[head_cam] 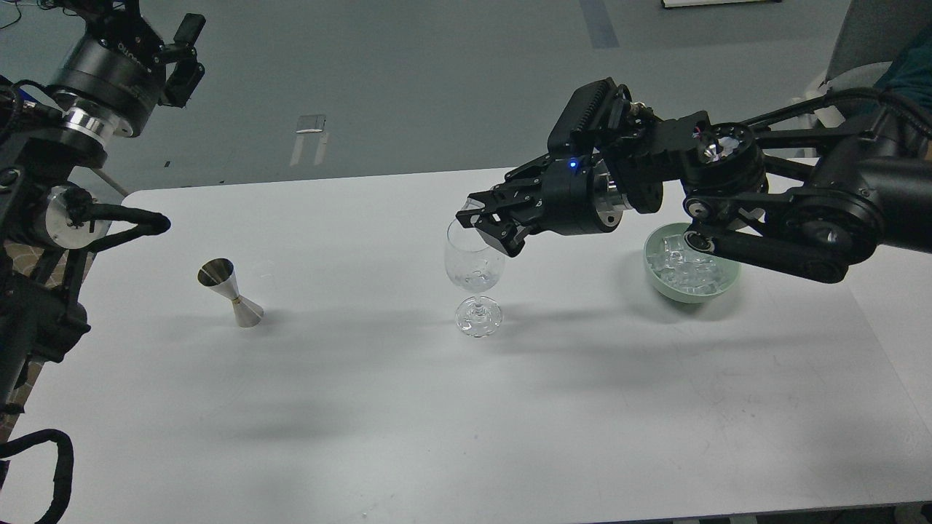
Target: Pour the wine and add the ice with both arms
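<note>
A clear wine glass (474, 271) stands upright at the middle of the white table (408, 407), with a few small clear ice cubes (473, 277) in its bowl. My right gripper (482, 230) hovers just above the glass's right rim, pointing left and down. Its fingers are apart and I see nothing clearly held between them. More ice (686, 266) fills a pale green bowl (721, 285) to the right, partly hidden by my right arm. My left gripper (194, 54) is raised at the far left, off the table, open and empty.
A steel hourglass-shaped jigger (230, 292) stands on the left part of the table. My right arm (794, 211) stretches across the back right, above the bowl. My left arm (51, 218) is beyond the table's left edge. No wine bottle shows.
</note>
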